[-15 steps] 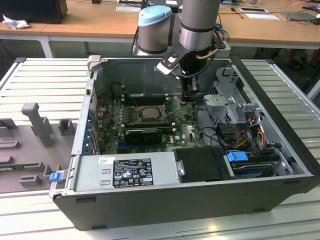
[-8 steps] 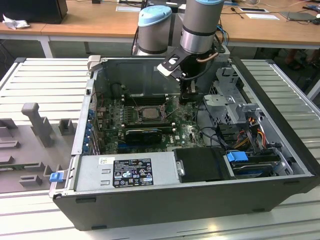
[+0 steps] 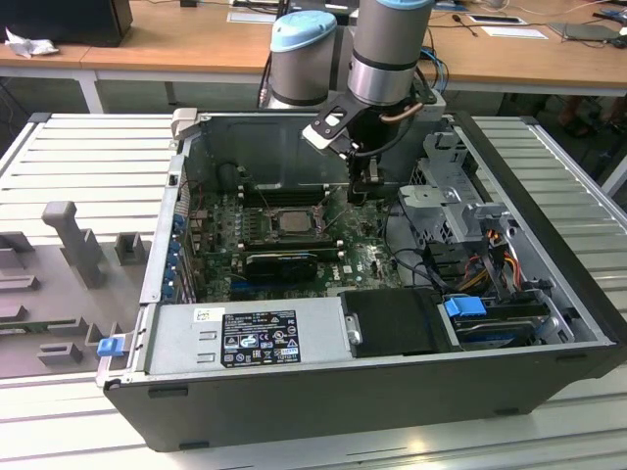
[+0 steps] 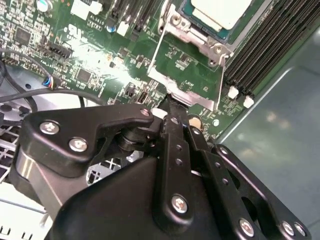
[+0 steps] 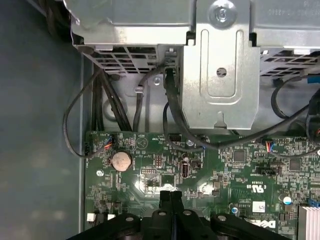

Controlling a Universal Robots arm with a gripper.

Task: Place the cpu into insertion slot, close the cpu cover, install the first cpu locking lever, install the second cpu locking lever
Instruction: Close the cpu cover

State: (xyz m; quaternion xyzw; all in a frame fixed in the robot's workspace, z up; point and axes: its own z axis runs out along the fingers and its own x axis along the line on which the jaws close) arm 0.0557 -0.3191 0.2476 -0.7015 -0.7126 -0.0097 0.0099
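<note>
My gripper (image 4: pixel 172 106) has its 2 black fingers pressed together, with nothing visible between them. The tips sit at the free edge of the thin grey metal cpu cover (image 4: pixel 195 96); contact cannot be confirmed. The cover stands open, and green board shows through its cut-out. Beyond its hinge, the pale silvery square cpu (image 4: pixel 220 11) lies in the grey-rimmed insertion slot (image 3: pixel 315 223), inside the open dark computer case (image 3: pixel 343 401).
</note>
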